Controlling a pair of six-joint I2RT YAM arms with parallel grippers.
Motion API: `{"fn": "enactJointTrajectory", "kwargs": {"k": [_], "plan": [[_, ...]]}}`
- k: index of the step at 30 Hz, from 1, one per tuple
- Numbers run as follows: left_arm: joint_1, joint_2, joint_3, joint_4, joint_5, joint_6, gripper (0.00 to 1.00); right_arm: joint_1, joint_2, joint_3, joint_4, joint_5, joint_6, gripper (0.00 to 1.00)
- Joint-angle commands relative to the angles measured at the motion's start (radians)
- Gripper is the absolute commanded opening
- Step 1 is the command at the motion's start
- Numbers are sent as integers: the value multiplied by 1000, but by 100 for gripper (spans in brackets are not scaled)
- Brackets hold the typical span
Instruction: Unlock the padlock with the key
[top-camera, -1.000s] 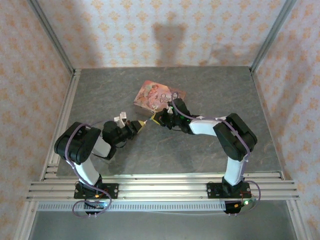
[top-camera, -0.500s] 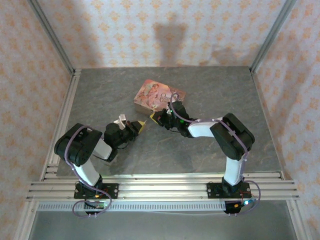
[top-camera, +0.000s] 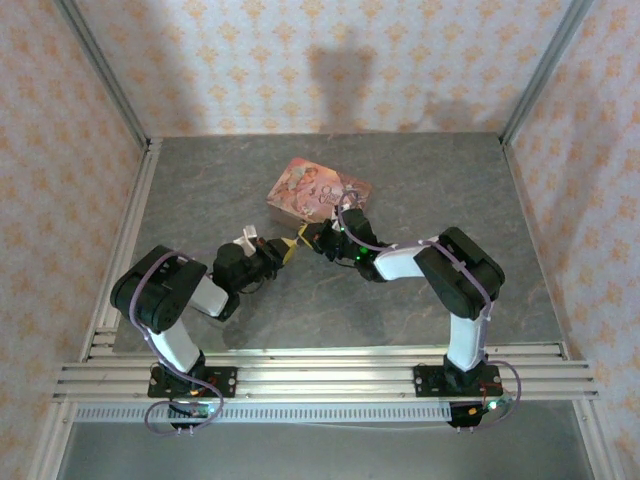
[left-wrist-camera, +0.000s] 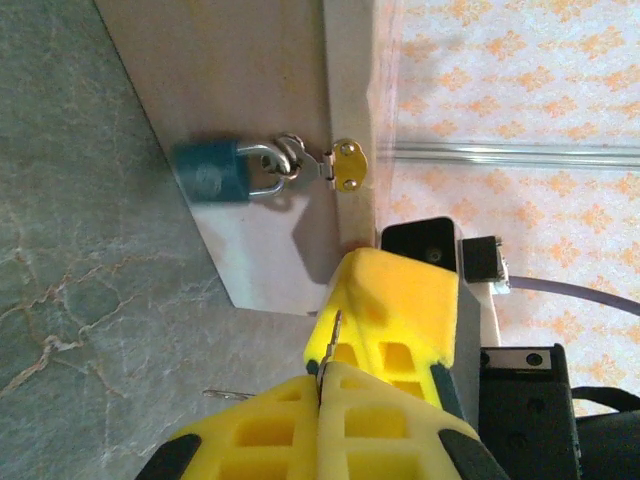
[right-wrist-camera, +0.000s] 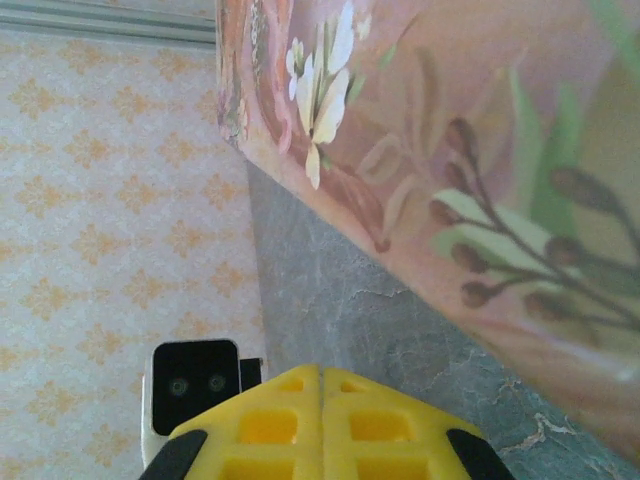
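In the left wrist view the left gripper (left-wrist-camera: 322, 368) sits at bottom centre. Its yellow fingers (left-wrist-camera: 395, 300) are pressed together on the key (left-wrist-camera: 331, 338) — a thin metal strip seen edge-on in the seam between them. The padlock (left-wrist-camera: 210, 172) lies left of centre in the upper part of the frame, its blue body blurred. Its silver shackle is hooked through the small gold hasp (left-wrist-camera: 347, 164) on the pale side of the pink box (top-camera: 318, 188). Key and padlock are apart.

In the right wrist view the right gripper (right-wrist-camera: 320, 388) is at the bottom edge, pads closed flat against each other with nothing visible between them. The box's flowered face runs across the upper right, over the grey table (right-wrist-camera: 330, 290). Seen from above, the two grippers' tips are close together just below the box, at mid-frame.
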Motion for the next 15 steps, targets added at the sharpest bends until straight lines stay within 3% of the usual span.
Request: {"fn": "enactJointTrajectory", "kwargs": {"k": [1, 5, 8, 11, 15], "plan": [[6, 30, 10, 29, -25, -15, 0, 12, 31, -40, -53, -13, 61, 0], [45, 16, -24, -28, -12, 47, 0, 12, -7, -27, -146, 8, 23, 0], [85, -42, -37, -169, 12, 171, 0, 30, -79, 46, -413, 92, -126, 0], [117, -110, -31, -308, 32, 278, 0, 99, -129, 192, -768, 313, -316, 2], [149, -225, -16, -517, 27, 404, 0, 192, -79, 381, -1052, 592, -422, 18]]}}
